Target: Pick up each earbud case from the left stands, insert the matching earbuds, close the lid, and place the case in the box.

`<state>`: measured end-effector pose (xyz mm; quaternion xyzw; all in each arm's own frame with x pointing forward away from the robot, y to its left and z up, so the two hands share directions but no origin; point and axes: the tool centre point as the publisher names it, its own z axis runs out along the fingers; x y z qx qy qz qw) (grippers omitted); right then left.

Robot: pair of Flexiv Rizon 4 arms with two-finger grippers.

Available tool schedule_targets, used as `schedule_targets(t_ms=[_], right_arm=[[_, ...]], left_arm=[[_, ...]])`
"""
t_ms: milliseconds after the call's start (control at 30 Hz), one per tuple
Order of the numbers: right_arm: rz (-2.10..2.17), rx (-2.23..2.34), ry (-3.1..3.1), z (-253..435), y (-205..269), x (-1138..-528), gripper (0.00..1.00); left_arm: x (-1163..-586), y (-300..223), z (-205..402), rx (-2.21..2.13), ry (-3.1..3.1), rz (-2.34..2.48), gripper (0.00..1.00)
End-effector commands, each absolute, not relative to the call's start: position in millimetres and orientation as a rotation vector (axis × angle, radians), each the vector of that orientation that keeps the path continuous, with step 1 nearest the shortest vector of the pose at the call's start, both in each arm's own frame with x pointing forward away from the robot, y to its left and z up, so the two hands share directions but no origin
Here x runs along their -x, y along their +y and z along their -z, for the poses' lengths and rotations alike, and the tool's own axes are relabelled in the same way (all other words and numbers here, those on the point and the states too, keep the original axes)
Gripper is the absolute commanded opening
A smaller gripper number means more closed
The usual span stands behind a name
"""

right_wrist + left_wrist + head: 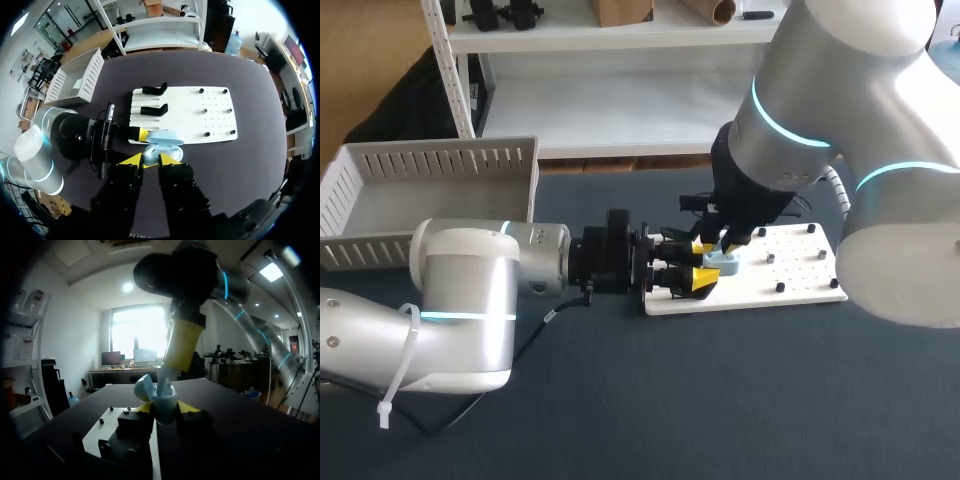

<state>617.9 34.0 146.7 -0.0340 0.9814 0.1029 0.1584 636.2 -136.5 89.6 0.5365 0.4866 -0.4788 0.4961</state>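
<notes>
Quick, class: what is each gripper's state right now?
Left gripper: closed on the open light blue earbud case.
Right gripper: closed, at that case too.

i count one open earbud case (162,137), one white board (185,102) and one slatted box (440,165) on my one table (720,400). the board holds two black stands (152,110) and six small black pegs (205,111). two arms (460,300) come in, each with one gripper: my left gripper (705,263) and my right gripper (150,160).
</notes>
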Motion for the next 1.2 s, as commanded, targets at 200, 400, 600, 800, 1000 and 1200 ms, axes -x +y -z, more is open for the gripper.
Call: schedule_targets(t_ms=[200,400,600,800,1000,1200], right_arm=[[-0.290,0.096,2.809,-145.1,34.3,-616.8,0.00],[-0.291,0.095,2.810,-144.2,34.2,-617.3,0.00],[-0.290,0.096,2.813,-143.1,34.1,-618.2,0.00],[-0.291,0.099,2.813,-142.7,34.7,-620.0,0.00],[-0.292,0.101,2.813,-142.5,35.5,-621.5,0.00],[-0.291,0.102,2.817,-141.2,36.0,-622.2,0.00]], left_arm=[[-636.9,-136.7,-88.8,-1.300,1.177,1.161,0.00],[-636.9,-136.7,-88.8,-1.300,1.177,1.161,0.00],[-636.9,-136.7,-88.8,-1.300,1.177,1.161,0.00],[-636.9,-136.7,-88.8,-1.300,1.177,1.161,0.00],[-636.9,-136.7,-88.8,-1.300,1.177,1.161,0.00],[-636.9,-136.7,-88.8,-1.300,1.177,1.161,0.00]])
